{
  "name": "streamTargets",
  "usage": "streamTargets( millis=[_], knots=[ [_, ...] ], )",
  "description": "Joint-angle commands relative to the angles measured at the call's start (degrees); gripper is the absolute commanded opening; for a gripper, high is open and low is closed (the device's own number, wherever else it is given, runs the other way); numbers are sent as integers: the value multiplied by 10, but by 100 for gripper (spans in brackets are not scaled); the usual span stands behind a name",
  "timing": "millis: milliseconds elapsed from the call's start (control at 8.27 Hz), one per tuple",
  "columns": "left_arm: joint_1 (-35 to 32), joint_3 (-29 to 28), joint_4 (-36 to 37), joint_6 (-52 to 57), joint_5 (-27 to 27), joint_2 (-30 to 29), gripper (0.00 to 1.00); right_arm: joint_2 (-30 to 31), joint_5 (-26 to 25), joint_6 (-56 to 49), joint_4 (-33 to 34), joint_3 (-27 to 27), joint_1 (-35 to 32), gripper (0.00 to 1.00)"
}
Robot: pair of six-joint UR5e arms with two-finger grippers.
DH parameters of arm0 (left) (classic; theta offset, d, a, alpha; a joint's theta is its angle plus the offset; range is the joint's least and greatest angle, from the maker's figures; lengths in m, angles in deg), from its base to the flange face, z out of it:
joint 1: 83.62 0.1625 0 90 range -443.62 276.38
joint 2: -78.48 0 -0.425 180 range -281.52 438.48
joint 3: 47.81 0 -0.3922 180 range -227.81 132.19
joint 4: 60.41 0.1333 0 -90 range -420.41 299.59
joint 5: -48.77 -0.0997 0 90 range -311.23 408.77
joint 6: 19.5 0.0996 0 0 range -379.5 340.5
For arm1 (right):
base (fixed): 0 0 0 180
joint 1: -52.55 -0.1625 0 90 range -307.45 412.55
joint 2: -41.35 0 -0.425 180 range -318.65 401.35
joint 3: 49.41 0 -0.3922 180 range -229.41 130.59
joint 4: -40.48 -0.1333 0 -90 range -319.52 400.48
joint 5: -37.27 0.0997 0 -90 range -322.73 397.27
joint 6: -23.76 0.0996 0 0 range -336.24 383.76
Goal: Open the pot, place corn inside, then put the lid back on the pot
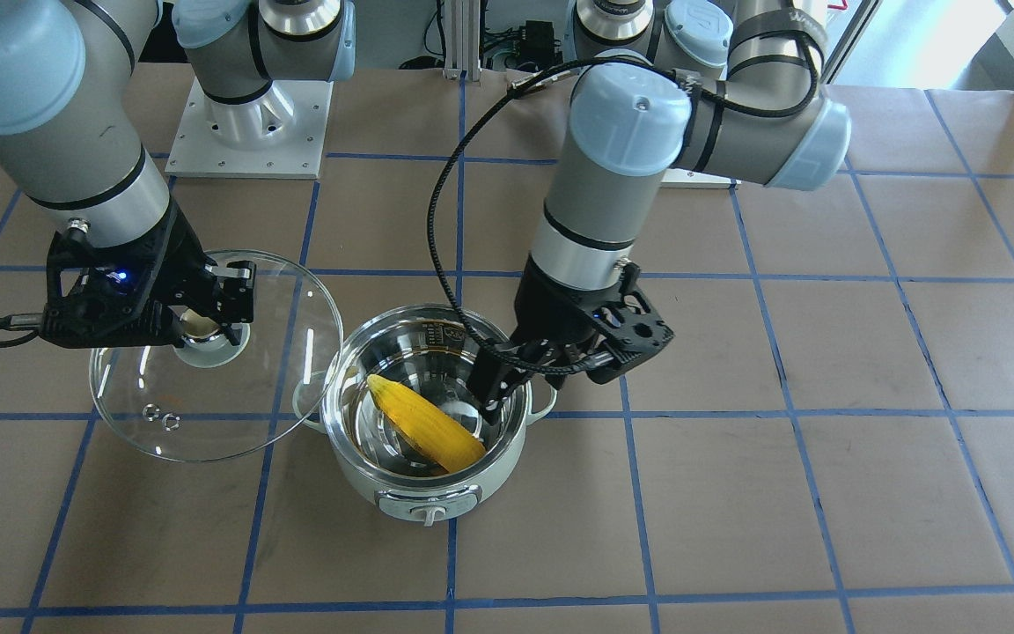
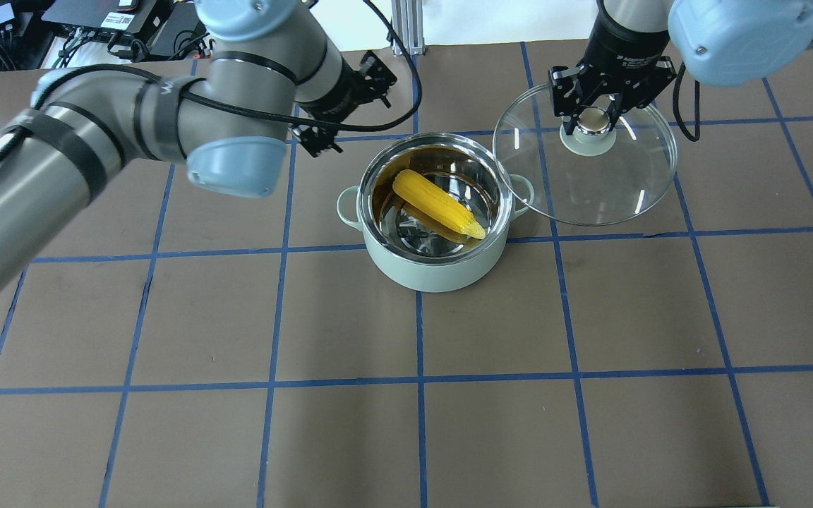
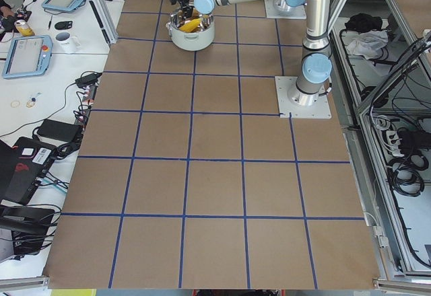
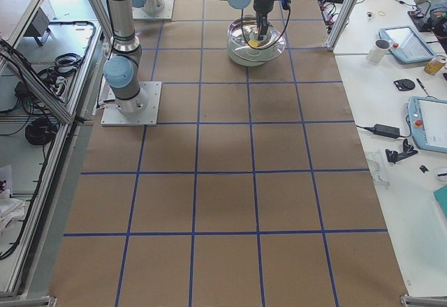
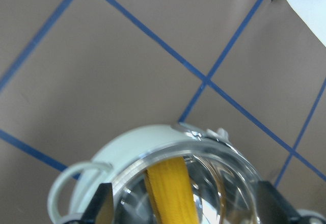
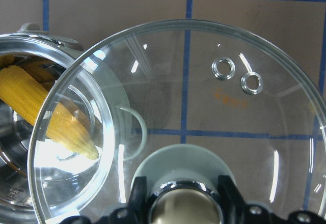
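corn (image 2: 438, 204): you see it lying slanted inside the pot (image 2: 435, 271), just under the left gripper (image 5: 186, 208) | left gripper: wide open, holding nothing | lid (image 2: 611, 190): off the pot, hanging under the right gripper (image 2: 593, 116) | right gripper: closed tight on the lid's knob (image 6: 184, 206), beside the pot

Bright, even indoor light, with glare on glass and steel.

White streaks of glare cross the lid (image 6: 204, 107) just beyond the fingers (image 6: 136, 203) of the right gripper (image 6: 183, 211), which look dark and soft-focused. Between the fingers (image 5: 103, 206) of the left gripper (image 5: 186, 208), both blurred, the pot (image 5: 142, 142) shows a mirror-bright steel interior full of reflections. Far beyond these fingers, a corner of the left wrist view blows out to white. Shadows on the table (image 1: 824, 493) are faint and soft-edged.
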Motion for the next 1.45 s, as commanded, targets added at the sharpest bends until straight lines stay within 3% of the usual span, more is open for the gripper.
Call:
streamTargets(
  millis=[0,363,605,726,1331],
  knots=[
    [93,-1,-64,281,-1,55,100,-23,10,84,47,-7,-59,13],
    [158,-9,-186,387,-30,110,100,-53,19,178,102,-10,-128,13],
    [159,-9,-260,438,-109,152,100,-75,34,235,148,-9,-158,13],
    [158,-8,-284,438,-109,169,100,-90,34,240,163,-9,-167,13],
    [142,-1,-305,441,-95,176,100,-107,34,225,163,-3,-169,13]
  ],
)
